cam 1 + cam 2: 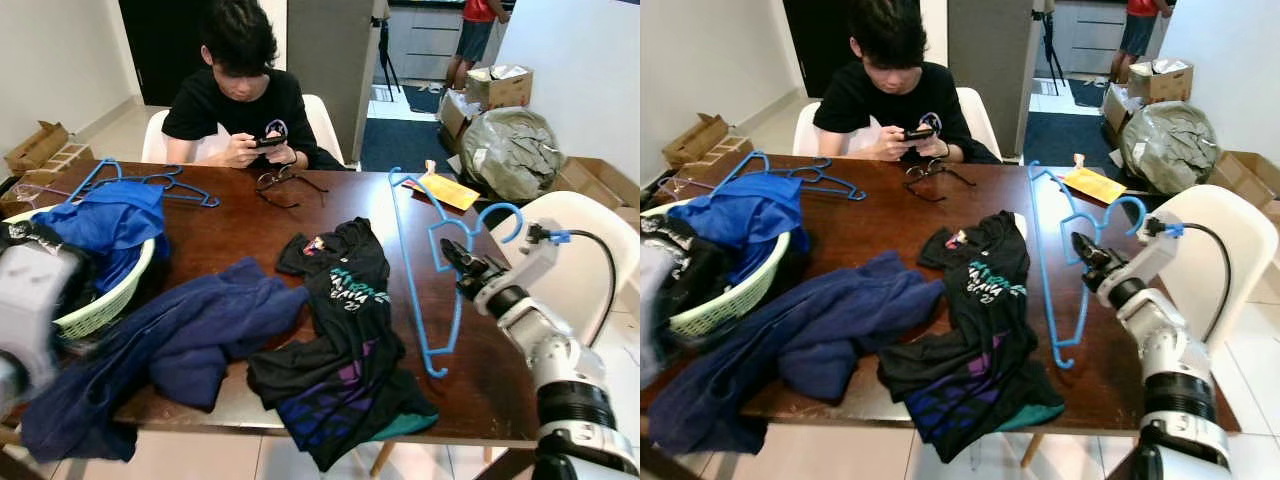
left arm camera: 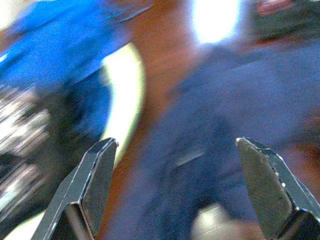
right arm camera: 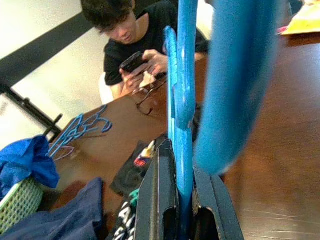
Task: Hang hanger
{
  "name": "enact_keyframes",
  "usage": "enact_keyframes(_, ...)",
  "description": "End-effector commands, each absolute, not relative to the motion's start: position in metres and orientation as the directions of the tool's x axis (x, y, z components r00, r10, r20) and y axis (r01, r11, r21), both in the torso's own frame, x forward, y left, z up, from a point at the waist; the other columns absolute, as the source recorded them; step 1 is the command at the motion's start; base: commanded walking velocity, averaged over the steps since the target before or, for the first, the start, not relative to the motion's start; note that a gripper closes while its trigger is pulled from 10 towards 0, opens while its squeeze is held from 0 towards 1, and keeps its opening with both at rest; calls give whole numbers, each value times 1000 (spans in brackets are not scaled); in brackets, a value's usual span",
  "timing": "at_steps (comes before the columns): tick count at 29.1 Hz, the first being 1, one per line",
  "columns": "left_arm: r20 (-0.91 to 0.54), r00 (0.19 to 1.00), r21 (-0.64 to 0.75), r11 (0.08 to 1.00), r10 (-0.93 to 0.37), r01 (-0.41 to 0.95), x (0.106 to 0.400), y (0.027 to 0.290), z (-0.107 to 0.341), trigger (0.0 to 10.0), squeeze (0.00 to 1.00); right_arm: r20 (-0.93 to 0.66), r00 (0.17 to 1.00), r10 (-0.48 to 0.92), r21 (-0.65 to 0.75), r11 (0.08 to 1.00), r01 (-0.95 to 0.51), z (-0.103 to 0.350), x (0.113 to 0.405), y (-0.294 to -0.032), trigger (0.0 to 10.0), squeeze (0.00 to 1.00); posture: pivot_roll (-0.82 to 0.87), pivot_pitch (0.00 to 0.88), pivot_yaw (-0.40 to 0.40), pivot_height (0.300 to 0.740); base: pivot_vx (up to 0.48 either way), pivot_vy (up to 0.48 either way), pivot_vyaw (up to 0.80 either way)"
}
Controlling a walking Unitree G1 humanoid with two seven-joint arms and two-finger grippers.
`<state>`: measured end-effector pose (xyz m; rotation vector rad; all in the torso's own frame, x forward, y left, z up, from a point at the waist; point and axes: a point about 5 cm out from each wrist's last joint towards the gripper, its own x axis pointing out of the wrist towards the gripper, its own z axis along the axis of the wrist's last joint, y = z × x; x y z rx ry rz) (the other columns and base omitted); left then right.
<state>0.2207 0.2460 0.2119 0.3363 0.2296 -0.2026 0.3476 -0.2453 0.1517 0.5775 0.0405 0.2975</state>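
My right gripper (image 1: 452,254) is shut on a blue plastic hanger (image 1: 412,270) near its neck. It holds the hanger just above the right part of the dark wooden table (image 1: 230,225). The hanger's hook (image 1: 502,213) curves off to the right. In the right wrist view the hanger's bar (image 3: 183,150) runs up between my shut fingers. A black printed T-shirt (image 1: 340,330) lies left of the hanger, and a navy garment (image 1: 190,330) lies beside it. My left gripper (image 2: 176,142) is open over the navy garment (image 2: 240,100), near the basket's rim (image 2: 127,95).
A green laundry basket (image 1: 112,298) holding a blue garment (image 1: 110,220) stands at the table's left. More blue hangers (image 1: 150,180) and glasses (image 1: 280,185) lie at the far side, where a person (image 1: 240,95) sits with a phone. A white chair (image 1: 585,240) stands to the right.
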Motion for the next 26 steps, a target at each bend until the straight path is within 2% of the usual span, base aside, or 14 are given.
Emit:
enact_keyframes(1,-263,942,276,919,-211,283,225,223,204,10000,1000,38,961,275,551,796,-250,150,347,-249,10000,0,66,0,-40,735,0,0,0)
enact_keyframes(4,-263,942,276,919,-211,283,225,223,204,10000,1000,38,961,275,551,796,-250,150,347,-249,10000,0,66,0,-40,735,0,0,0)
enact_keyframes(5,-320,914,316,882,-248,350,227,201,188,10000,553,36,961,274,549,798,-248,150,347,-250,10000,0,60,0,-34,735,0,0,0)
enact_keyframes(6,-320,914,316,882,-248,350,227,201,188,10000,553,36,961,274,549,798,-248,150,347,-250,10000,0,60,0,-34,735,0,0,0)
enact_keyframes(7,-394,891,411,823,-226,391,223,193,173,10000,0,36,961,273,550,798,-247,150,346,-250,10000,0,67,0,-34,735,0,0,0)
enact_keyframes(9,-394,891,411,823,-226,391,223,193,173,10000,0,36,961,273,550,798,-247,150,346,-250,10000,0,67,0,-34,735,0,0,0)
enact_keyframes(11,-525,839,520,726,-145,450,208,202,159,10000,0,36,962,272,553,796,-246,150,346,-250,10000,0,78,0,-36,735,0,0,0)
enact_keyframes(15,-572,813,535,703,-107,469,201,211,160,10000,0,36,961,273,554,795,-247,150,347,-250,10000,0,78,0,-36,735,0,0,0)
enact_keyframes(16,-631,769,522,679,-99,516,191,215,162,10000,0,36,961,275,555,794,-248,150,347,-250,10000,0,90,0,-40,735,0,0,0)
enact_keyframes(17,-631,769,522,679,-99,516,191,215,162,10000,0,36,961,275,555,794,-248,150,347,-250,10000,0,90,0,-40,735,0,0,0)
enact_keyframes(20,-751,658,488,619,-64,616,172,216,166,10000,0,32,959,280,555,793,-251,150,347,-249,10000,0,95,0,-37,735,0,0,0)
enact_keyframes(26,-760,650,517,610,6,600,169,225,168,10000,0,30,959,281,555,794,-250,149,347,-249,10000,0,96,0,-37,735,0,0,0)
